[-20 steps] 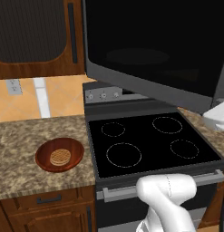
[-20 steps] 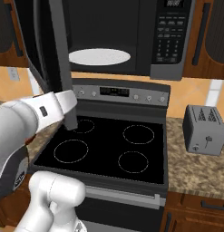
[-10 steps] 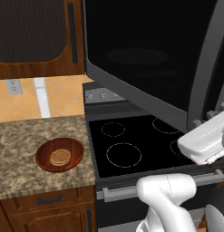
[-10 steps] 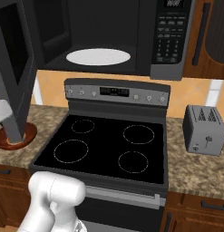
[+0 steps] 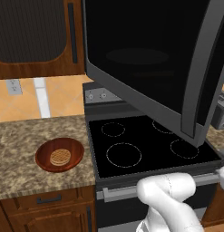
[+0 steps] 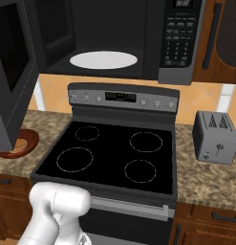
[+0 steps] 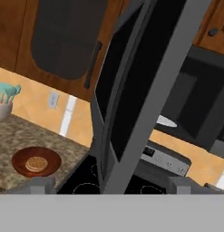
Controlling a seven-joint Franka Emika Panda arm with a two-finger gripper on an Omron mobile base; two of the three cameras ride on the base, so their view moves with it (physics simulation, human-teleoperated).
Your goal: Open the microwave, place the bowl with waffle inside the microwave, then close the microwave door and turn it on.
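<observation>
The microwave (image 6: 114,38) hangs above the stove with its cavity open and the white turntable plate (image 6: 103,60) showing. The microwave door (image 5: 145,68) stands swung out to the left, its long grey handle (image 5: 206,68) at the near edge. On the granite counter left of the stove sits the reddish-brown bowl (image 5: 59,154) with the tan waffle (image 5: 60,157) in it; the bowl (image 7: 36,161) also shows low left in the hand view. My gripper (image 7: 111,186) is open, its fingertips (image 7: 41,183) wide apart, and the door handle (image 7: 154,99) rises just ahead between them, untouched.
A black-topped stove (image 5: 149,145) lies below the microwave. A grey toaster (image 6: 216,136) stands on the right counter. A cup with teal utensils (image 7: 3,106) sits at the far left of the counter. Dark wood cabinets (image 5: 36,36) flank the microwave.
My gripper has opened and let go of the door handle. The door has swung further open. My arm has drawn back to the right edge of the left base view.
</observation>
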